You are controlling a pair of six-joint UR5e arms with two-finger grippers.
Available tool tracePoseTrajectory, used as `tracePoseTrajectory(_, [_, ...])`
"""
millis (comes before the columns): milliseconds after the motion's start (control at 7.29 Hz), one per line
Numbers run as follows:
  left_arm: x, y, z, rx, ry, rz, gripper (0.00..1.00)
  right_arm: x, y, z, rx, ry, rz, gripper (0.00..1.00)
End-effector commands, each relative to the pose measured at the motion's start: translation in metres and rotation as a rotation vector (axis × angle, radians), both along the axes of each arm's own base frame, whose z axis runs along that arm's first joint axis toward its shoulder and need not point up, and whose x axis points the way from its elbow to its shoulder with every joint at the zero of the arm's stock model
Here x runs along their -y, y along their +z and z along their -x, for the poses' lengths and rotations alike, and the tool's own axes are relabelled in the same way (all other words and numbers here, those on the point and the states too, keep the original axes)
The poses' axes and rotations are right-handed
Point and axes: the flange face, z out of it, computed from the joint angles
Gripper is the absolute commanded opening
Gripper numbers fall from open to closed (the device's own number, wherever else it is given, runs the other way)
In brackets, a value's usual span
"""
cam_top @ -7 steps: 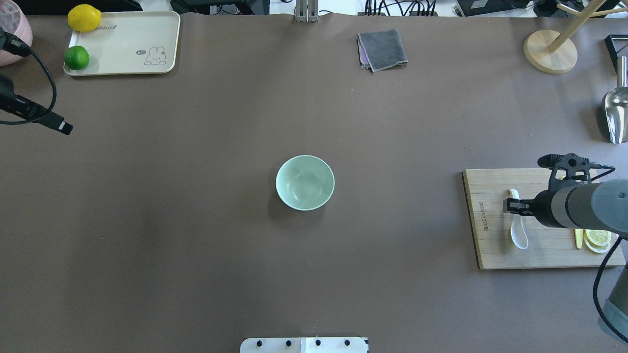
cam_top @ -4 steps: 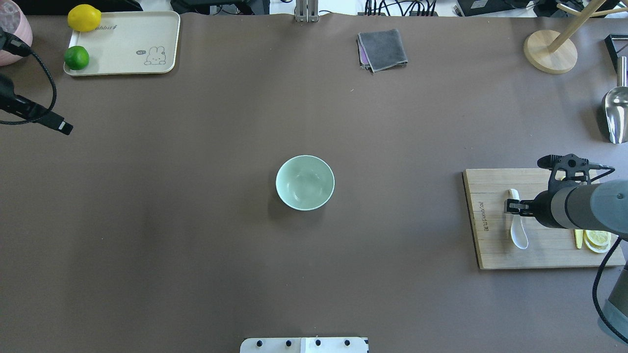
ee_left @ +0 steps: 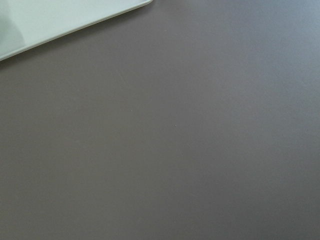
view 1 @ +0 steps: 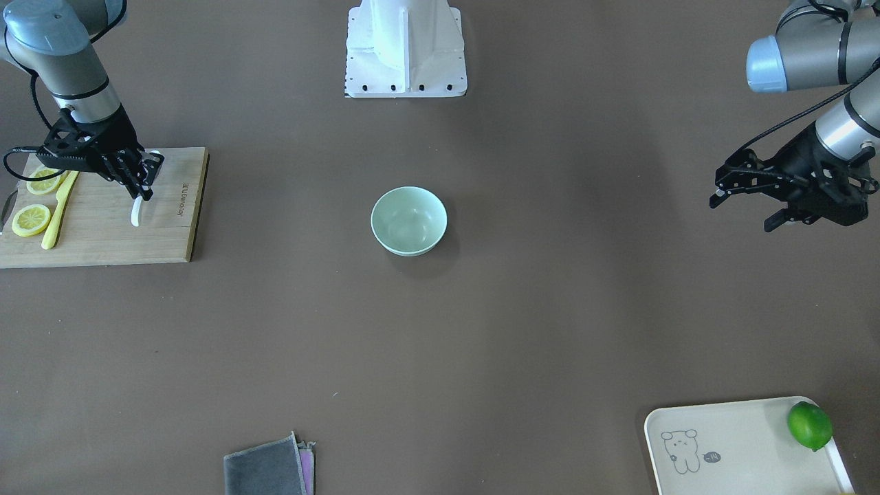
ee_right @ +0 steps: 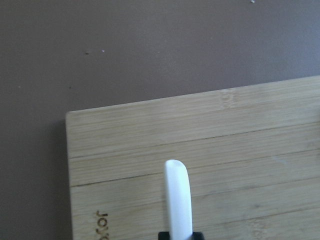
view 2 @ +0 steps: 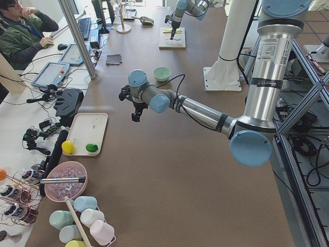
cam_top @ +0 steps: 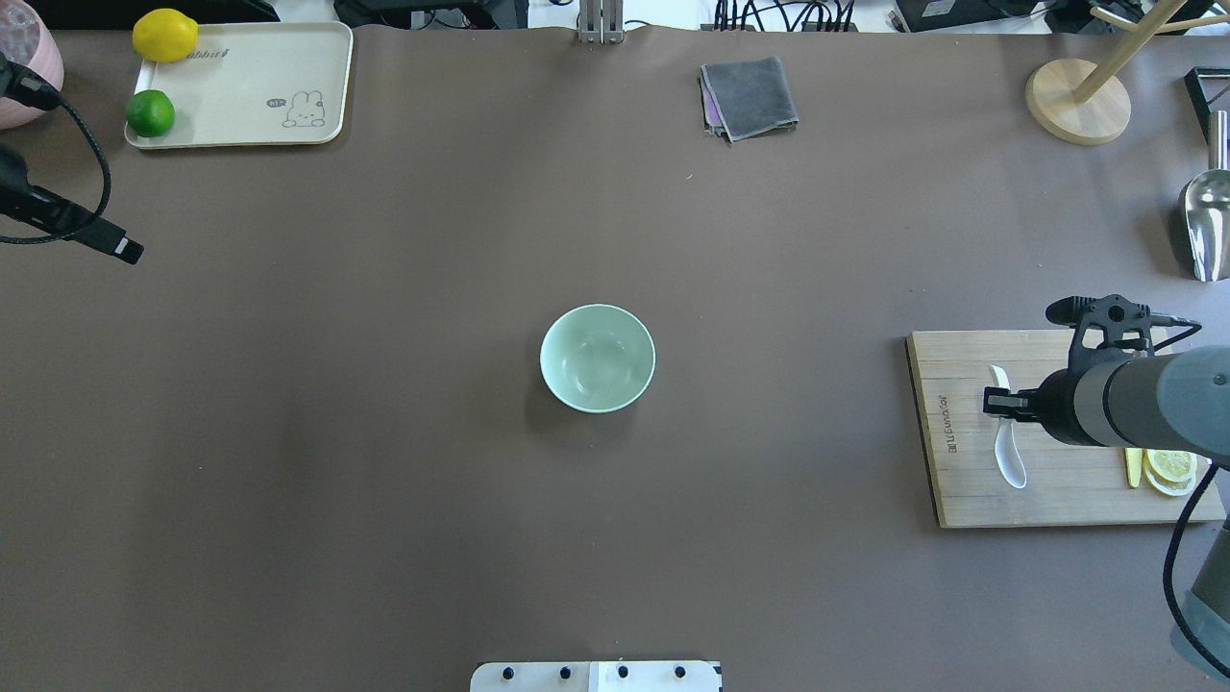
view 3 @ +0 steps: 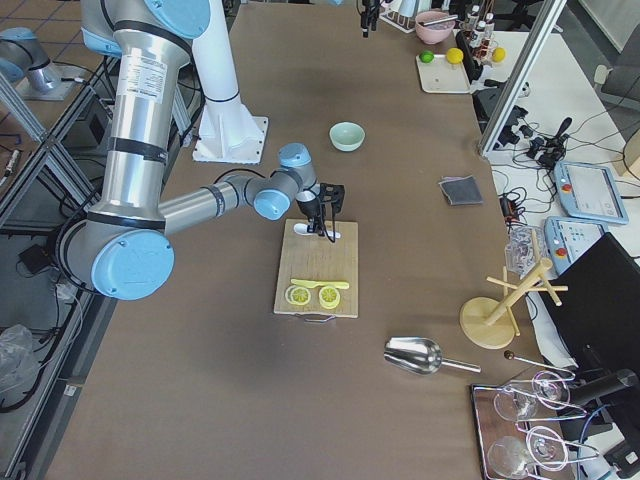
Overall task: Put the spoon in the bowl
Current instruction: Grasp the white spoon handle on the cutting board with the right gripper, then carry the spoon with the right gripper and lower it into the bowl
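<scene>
The white spoon (cam_top: 1008,450) is over the wooden cutting board (cam_top: 961,495) at the table's right side. My right gripper (cam_top: 997,403) is shut on the spoon's handle. In the front-facing view the spoon (view 1: 136,214) hangs down from the gripper (view 1: 142,184); I cannot tell whether its scoop touches the board. The handle's end (ee_right: 178,200) shows in the right wrist view. The mint-green bowl (cam_top: 597,358) stands empty at the table's middle, far to the left of the spoon. My left gripper (view 1: 742,212) is open and empty, hovering at the table's left side.
Lemon slices (cam_top: 1170,468) and a yellow knife (view 1: 58,210) lie on the board. A cream tray (cam_top: 240,91) with a lime (cam_top: 150,113) and a lemon (cam_top: 165,35) sits far left. A grey cloth (cam_top: 750,96), a wooden stand (cam_top: 1076,101) and a metal scoop (cam_top: 1206,226) lie at the far edge.
My right gripper has shifted slightly with the spoon in it. The spoon has not turned on its edge and looks about as wide as before. The left arm and the bowl have not moved.
</scene>
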Motion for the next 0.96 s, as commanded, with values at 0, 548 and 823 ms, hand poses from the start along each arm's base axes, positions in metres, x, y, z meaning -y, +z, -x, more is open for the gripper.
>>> tracePoseTrajectory(0, [0.000, 0.000, 0.000, -0.001, 0.000, -0.001, 0.98, 0.025, -0.071, 0.039, 0.026, 0.087, 0.081, 0.00])
tracePoseTrajectory(548, [0.000, -0.001, 0.000, -0.002, -0.004, 0.003, 0.98, 0.078, -0.256, 0.210, 0.058, 0.286, 0.291, 0.00])
tracePoseTrajectory(823, [0.000, -0.002, 0.000, -0.003, -0.006, 0.005, 0.98, 0.094, -0.311, 0.275, 0.075, 0.365, 0.331, 0.00])
